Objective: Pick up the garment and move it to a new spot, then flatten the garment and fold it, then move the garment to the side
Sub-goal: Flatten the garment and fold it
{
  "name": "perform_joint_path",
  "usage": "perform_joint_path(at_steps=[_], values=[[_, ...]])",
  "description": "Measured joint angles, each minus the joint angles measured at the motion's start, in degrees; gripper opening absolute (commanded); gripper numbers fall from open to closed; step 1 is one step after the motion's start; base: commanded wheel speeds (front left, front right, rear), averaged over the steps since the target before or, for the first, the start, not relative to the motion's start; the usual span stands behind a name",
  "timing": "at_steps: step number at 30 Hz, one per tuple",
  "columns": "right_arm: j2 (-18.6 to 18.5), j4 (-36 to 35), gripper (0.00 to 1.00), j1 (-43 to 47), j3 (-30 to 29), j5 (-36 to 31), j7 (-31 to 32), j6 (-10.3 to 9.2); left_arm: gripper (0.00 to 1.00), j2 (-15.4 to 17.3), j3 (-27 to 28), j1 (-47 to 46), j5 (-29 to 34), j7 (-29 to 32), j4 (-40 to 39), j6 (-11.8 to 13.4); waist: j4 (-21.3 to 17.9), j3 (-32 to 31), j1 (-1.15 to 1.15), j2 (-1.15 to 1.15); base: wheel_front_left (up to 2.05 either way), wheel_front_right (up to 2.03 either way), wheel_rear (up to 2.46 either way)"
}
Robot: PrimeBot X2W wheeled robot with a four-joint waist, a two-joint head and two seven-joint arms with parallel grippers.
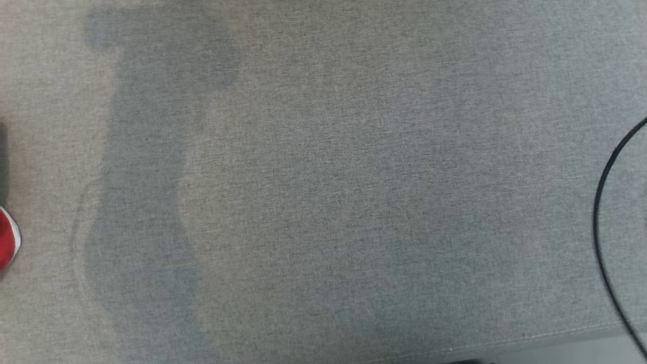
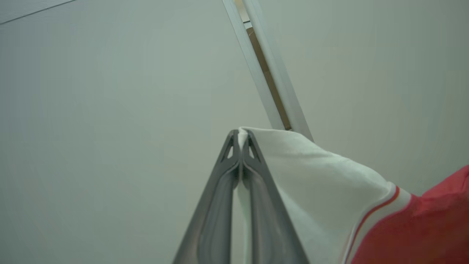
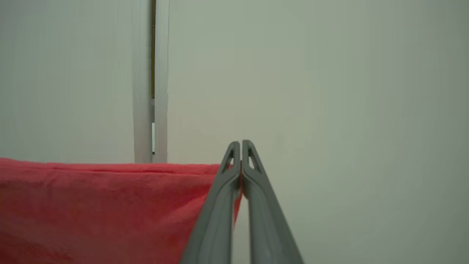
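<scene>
The garment is red with a white part edged by a red stripe. In the left wrist view my left gripper (image 2: 241, 135) is shut on its white edge, and the garment (image 2: 329, 190) hangs off to the right, turning red lower down. In the right wrist view my right gripper (image 3: 241, 146) is shut on the red garment (image 3: 102, 205), whose top edge stretches straight to the left. In the head view a small red and white piece of the garment (image 1: 7, 241) shows at the left edge, over the grey fabric surface (image 1: 323, 182).
Both wrist views face a pale wall with a pale vertical frame strip (image 2: 269, 73) (image 3: 151, 80). A thin black cable (image 1: 604, 212) curves along the right edge of the head view. The grey surface's front seam (image 1: 530, 336) runs at the lower right.
</scene>
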Motion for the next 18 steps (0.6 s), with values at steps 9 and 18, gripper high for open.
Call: perform_joint_path(at_steps=[9,18], values=[[-1.05,-0.11,0.00,21.91,1.94,7.39,0.00,0.00,0.00,-0.40,-1.56,25.22,0.03,0.01,-5.89,-0.51,1.70,-2.90,0.00,0.00,0.00,0.00,0.00],[-4.72,-3.74,0.00,36.46,11.56,14.59,0.00,0.00,0.00,2.41,-5.34,45.12,0.46,0.01,-11.99,-0.58,3.12,-8.49,0.00,0.00,0.00,0.00,0.00]])
